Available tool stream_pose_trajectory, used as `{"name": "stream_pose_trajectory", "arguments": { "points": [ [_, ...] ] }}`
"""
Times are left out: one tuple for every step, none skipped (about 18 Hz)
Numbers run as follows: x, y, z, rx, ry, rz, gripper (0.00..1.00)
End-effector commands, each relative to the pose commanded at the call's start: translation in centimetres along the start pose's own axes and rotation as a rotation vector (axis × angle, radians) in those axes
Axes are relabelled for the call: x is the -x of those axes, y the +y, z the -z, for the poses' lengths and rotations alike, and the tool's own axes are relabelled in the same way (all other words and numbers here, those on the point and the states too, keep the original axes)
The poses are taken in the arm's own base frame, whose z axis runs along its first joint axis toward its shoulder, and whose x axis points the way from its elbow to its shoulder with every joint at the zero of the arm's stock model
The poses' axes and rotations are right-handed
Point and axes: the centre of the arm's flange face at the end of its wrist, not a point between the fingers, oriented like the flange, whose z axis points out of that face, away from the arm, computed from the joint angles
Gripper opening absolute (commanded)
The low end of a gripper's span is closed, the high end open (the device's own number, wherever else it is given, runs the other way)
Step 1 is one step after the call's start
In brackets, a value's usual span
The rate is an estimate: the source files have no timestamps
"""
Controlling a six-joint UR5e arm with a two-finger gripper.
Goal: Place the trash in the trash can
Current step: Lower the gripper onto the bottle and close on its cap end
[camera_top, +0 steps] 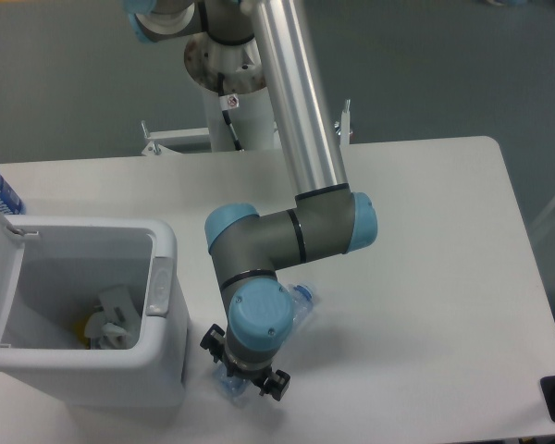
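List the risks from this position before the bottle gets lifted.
The arm's wrist hides the gripper, so the hold on the flattened bottle cannot be confirmed; it may slip. The bottle sticks out both sides of the wrist and could catch the trash can wall close beside it.

clear bottle [301,301] on table, open white bin [162,305]
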Motion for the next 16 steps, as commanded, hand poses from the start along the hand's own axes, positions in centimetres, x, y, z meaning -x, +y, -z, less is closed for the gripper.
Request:
{"name": "stream_pose_trajectory", "arguments": {
  "points": [
    [0.0, 0.0, 0.0, 0.001, 0.001, 0.002, 1.00],
    [0.0, 0.0, 0.0, 0.002, 0.002, 0.000, 0.96],
    [0.0, 0.0, 0.1, 0.002, 0.002, 0.000, 0.92],
    [0.0, 0.0, 0.1, 0.002, 0.002, 0.000, 0.87],
    [0.0, 0.0, 0.0, 0.004, 0.002, 0.002, 0.81],
    [0.0, 0.0, 0.0, 0.003, 0.001, 0.000, 0.76],
    [0.1, 0.0, 0.0, 0.002, 0.000, 0.000, 0.70],
    [0.1, 0.0, 0.0, 0.002, 0.000, 0.000, 0.65],
    [0.1, -0.1, 0.1, 0.001, -0.001, 0.002, 0.61],
    [0.1, -0.1, 0.1, -0.001, -0.003, 0.001, 0.56],
    [0.2, 0.0, 0.2, -0.002, -0.005, 0.002, 0.50],
    [0.3, -0.1, 0.2, -0.003, -0.006, 0.002, 0.45],
    [0.3, -0.2, 0.5, -0.006, -0.009, 0.002, 0.40],
    [0.4, -0.3, 0.8, -0.010, -0.014, 0.000, 0.36],
    [0.5, -0.3, 1.2, -0.014, -0.016, 0.000, 0.34],
    [0.6, -0.2, 1.5, -0.016, -0.019, 0.003, 0.32]
  ]
}}
